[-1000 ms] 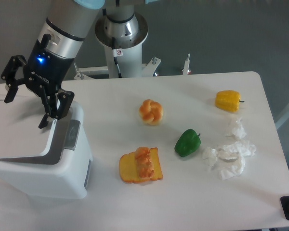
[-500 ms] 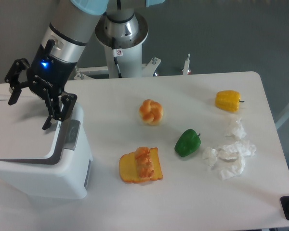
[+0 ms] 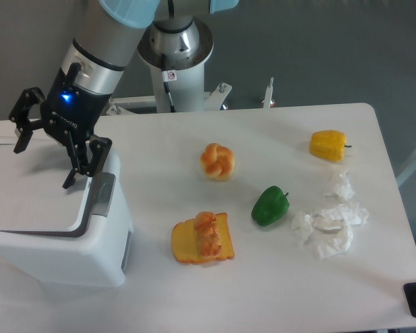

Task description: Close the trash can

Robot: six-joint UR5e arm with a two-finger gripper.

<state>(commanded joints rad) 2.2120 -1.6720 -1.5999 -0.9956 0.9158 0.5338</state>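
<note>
Above lid | hand [image 3: 43, 166] spread apart | trash can [image 3: 52, 222] directly below, lid almost flat

Surface: white table [image 3: 277, 277] with rounded corners.
Left, near edge: trash can [image 3: 55, 229], white, lid almost down.
Centre, far: knotted bread roll [image 3: 218, 161].
Centre, near: toast slice with topping [image 3: 202, 238].
Right of centre: green pepper [image 3: 270, 205].
Right, far: yellow pepper [image 3: 328, 145].
Right, near: crumpled white tissues [image 3: 331, 220].
</note>
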